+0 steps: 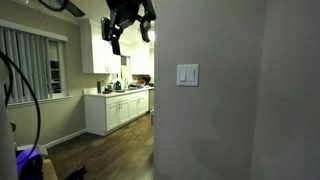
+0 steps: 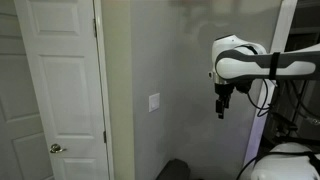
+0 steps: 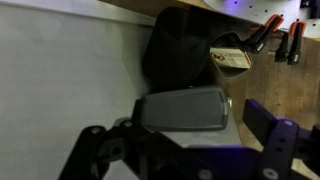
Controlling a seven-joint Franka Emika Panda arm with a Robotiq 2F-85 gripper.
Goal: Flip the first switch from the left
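A dim room seen from outside the robot. Far to the left of the hand, vertical slatted blinds (image 1: 30, 60) cover a window. Below the hand and just to its left stand white kitchen cabinets (image 1: 120, 108) with panelled fronts and a cluttered counter top. The hand (image 1: 132, 42), black and angular, hangs high near the ceiling with its two fingers spread apart and nothing between them.

To the right of the hand and lower down is a flat, matte grey wall (image 1: 215, 120). On it sits a small, squarish white wall plate (image 1: 187, 75), smooth plastic, with two tall narrow rocker paddles side by side. The first switch from the left (image 1: 183, 75) is the left paddle. The hand is well apart from it, not touching.

In an exterior view from another side, a white panelled door (image 2: 60, 90) with a metal lever handle stands far from the hand. The wall plate shows as a small white rectangle between door and hand, at about the hand's height; its paddles cannot be told apart here. The glossy white arm (image 2: 250, 62) reaches in from the right.

In the wrist view, a pale smooth wall fills the left. To the right lies a dark rounded bag-like shape (image 3: 175, 50) on a wood-plank floor (image 3: 265, 75). Beside it is a small label (image 3: 232, 58) whose writing is too blurred to read.
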